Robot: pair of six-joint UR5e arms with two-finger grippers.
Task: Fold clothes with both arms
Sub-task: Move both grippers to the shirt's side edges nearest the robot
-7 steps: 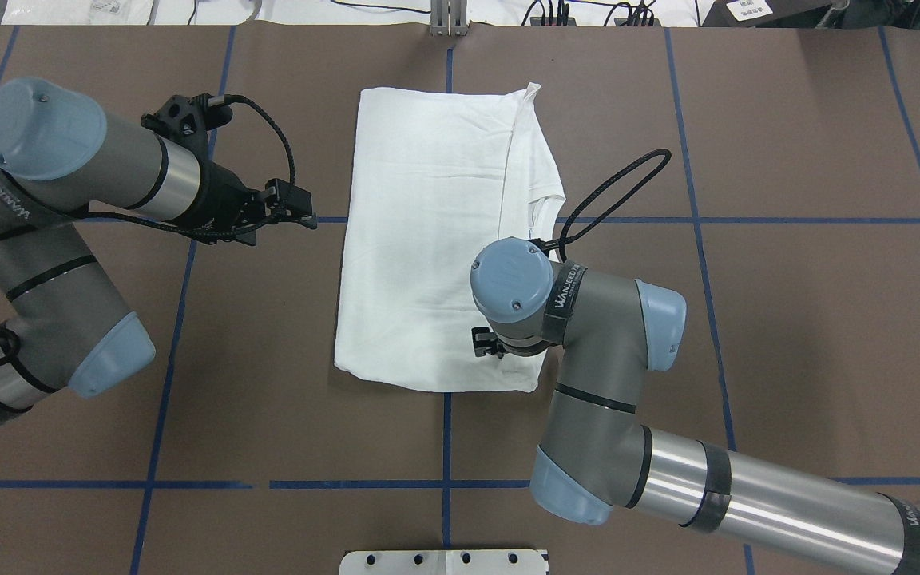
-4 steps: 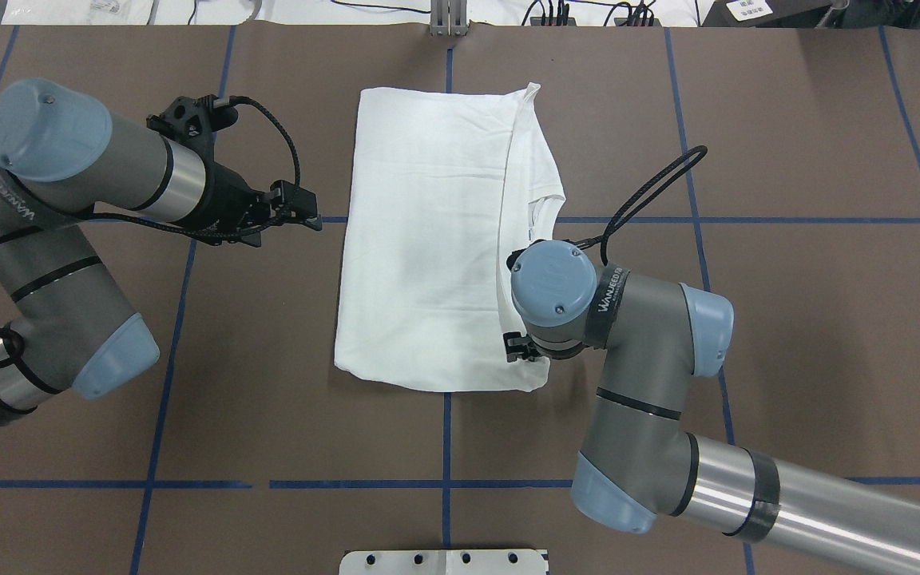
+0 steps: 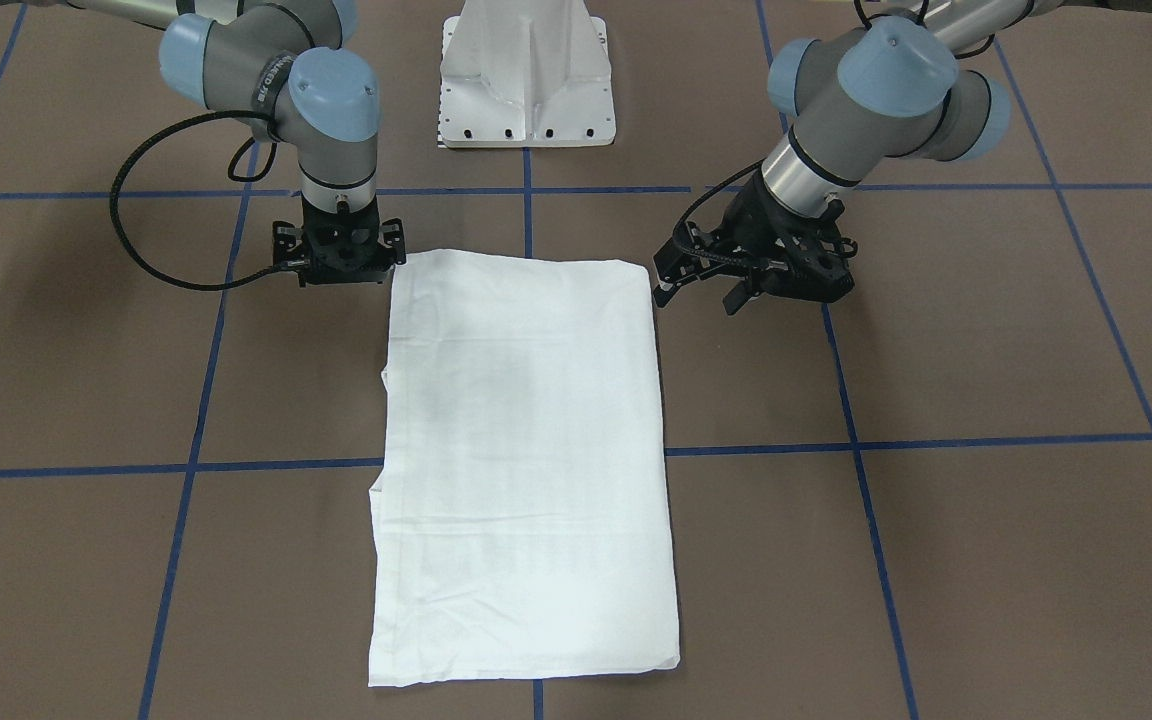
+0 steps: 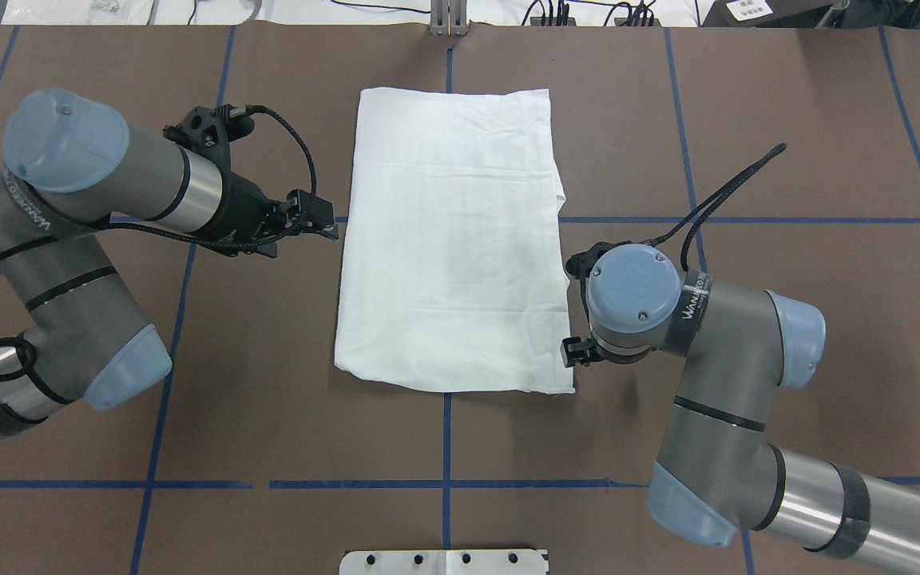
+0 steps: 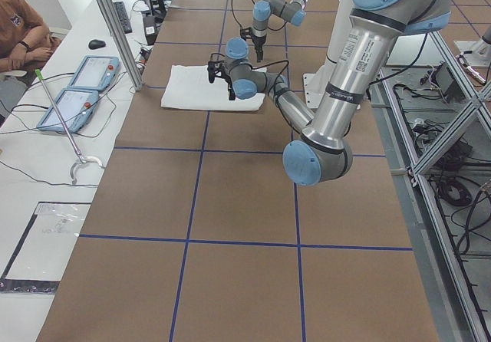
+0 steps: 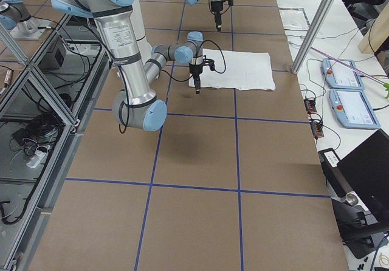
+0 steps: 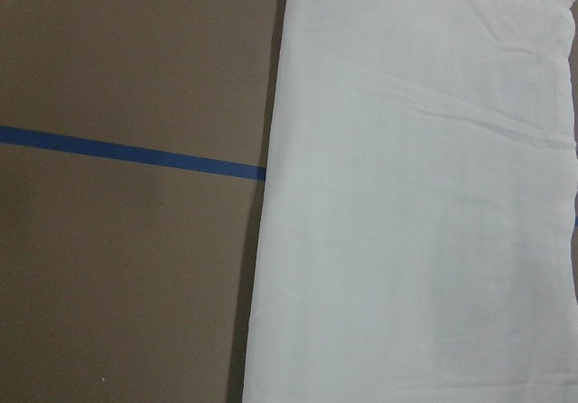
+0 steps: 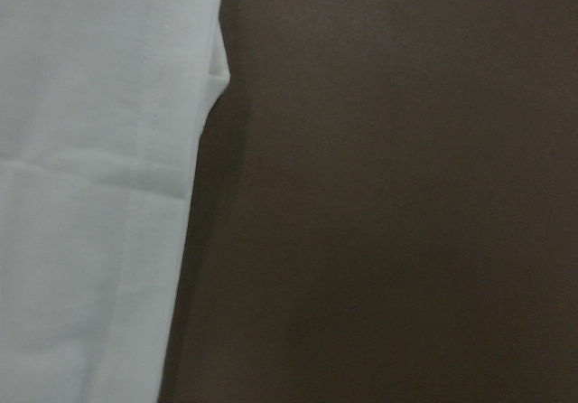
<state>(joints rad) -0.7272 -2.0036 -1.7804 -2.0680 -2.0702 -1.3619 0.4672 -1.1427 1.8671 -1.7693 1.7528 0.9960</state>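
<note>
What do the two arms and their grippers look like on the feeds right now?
Both the left arm and the right arm are grey tubes with polished silver sections, rounded light blue joint caps and black bands, some with white lettering. The left gripper and right gripper are black two-finger units with open, skeletal frames. A black braided cable loops from each wrist.

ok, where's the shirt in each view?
Front-facing: shirt centre, near bottom edge.
Overhead: shirt upper centre.
Exterior left: shirt upper middle, small.
Exterior right: shirt upper middle, small.
Left wrist: shirt fills right half.
Right wrist: shirt along left side.
Landmark: blue tape line crossing under it, seen overhead and front-facing.
</note>
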